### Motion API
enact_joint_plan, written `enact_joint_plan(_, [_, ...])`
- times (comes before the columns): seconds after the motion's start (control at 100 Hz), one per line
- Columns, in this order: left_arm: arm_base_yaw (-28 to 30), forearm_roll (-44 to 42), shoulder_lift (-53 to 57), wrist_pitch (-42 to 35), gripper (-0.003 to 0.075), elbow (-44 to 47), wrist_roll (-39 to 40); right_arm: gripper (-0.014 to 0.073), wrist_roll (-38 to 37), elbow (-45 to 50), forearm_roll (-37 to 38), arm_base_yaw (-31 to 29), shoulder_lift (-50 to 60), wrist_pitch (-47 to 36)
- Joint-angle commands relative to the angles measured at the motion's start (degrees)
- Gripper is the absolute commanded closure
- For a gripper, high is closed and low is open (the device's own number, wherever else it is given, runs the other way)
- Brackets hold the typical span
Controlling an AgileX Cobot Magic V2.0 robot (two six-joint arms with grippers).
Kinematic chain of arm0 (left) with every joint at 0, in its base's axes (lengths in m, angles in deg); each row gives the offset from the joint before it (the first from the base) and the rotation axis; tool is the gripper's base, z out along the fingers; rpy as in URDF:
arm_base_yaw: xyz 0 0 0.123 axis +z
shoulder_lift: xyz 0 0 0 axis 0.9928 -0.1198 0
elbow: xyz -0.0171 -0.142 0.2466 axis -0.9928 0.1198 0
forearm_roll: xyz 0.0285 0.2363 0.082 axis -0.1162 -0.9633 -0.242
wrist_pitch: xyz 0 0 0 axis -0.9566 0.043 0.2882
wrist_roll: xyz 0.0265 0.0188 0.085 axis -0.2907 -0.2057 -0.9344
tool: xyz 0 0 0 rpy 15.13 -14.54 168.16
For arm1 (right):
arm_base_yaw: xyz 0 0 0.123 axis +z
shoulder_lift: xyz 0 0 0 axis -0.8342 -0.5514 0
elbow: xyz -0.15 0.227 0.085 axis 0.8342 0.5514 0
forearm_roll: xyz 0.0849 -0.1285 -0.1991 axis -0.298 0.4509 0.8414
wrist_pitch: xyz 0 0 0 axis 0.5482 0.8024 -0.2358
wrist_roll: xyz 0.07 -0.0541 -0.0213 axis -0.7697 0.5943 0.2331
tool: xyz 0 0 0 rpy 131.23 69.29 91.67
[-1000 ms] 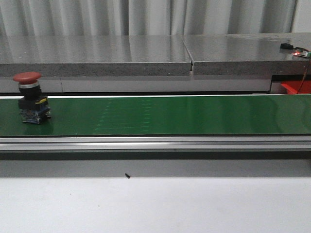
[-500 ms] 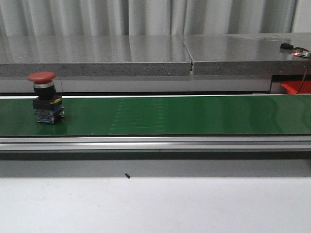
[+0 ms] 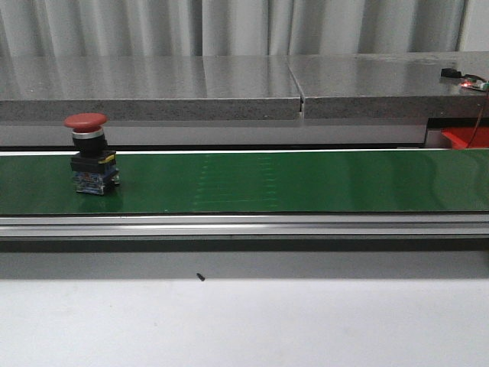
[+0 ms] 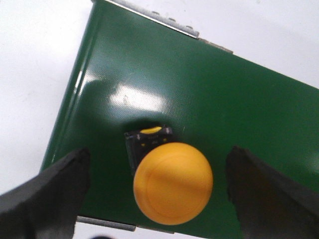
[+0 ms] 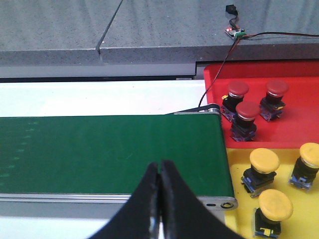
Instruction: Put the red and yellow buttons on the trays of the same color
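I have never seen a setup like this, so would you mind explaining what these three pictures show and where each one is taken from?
This is a two-armed robot sorting push buttons from a green conveyor belt. The front view looks forward over the belt, where a red button stands near the left end. The other two pictures come from cameras on the wrists. The left hand is open, its dark fingers on either side of a yellow button standing on the belt, not gripping it. The right hand is shut and holds nothing. Beyond the belt's end it sees a red tray with three red buttons and a yellow tray with three yellow ones.
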Motion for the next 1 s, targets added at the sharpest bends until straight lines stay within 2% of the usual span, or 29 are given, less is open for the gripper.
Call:
enact_joint_plan(0.0, [-0.4, 1.3, 4.4, -1.4, 0.0166, -1.3, -0.7, 0.0661, 0.0, -1.3, 0.0, 0.0, -0.2, -4.5])
enact_joint_plan(0.05, [-0.4, 1.3, 5.5, -1.7, 0.0178, -1.3, -1.0, 0.0661, 0.0, -1.3, 0.0, 0.0, -0.2, -4.5])
enact_joint_plan(0.12, [-0.4, 1.3, 7.3, -1.7, 0.0243, -1.3, -1.9, 0.0661, 0.0, -1.3, 0.0, 0.0, -0.2, -4.5])
enact_joint_plan(0.19, [-0.4, 1.3, 9.2, -1.5, 0.0366, -1.3, -2.2, 0.0661, 0.0, -1.3, 0.0, 0.0, -0.2, -4.5])
enact_joint_plan(0.33, [-0.9, 1.2, 13.0, -1.2, 0.0668, -1.3, -2.3, 0.0661, 0.0, -1.3, 0.0, 0.0, -0.2, -4.5])
enact_joint_plan(0.34, [-1.2, 1.2, 13.3, -1.2, 0.0709, -1.2, -2.3, 0.0661, 0.0, -1.3, 0.0, 0.0, -0.2, -4.5])
enact_joint_plan(0.37, [-1.4, 1.2, 13.9, -1.2, 0.0742, -1.1, -2.7, 0.0661, 0.0, -1.3, 0.0, 0.0, -0.2, -4.5])
enact_joint_plan(0.54, [-5.4, 1.2, 17.9, -0.9, 0.0739, -0.6, -3.5, 0.0661, 0.0, -1.3, 0.0, 0.0, -0.2, -4.5])
enact_joint_plan(0.99, [-21.4, 1.3, 26.1, -0.9, 0.0739, -0.3, -3.7, 0.0661, 0.0, -1.3, 0.0, 0.0, -0.2, -4.5])
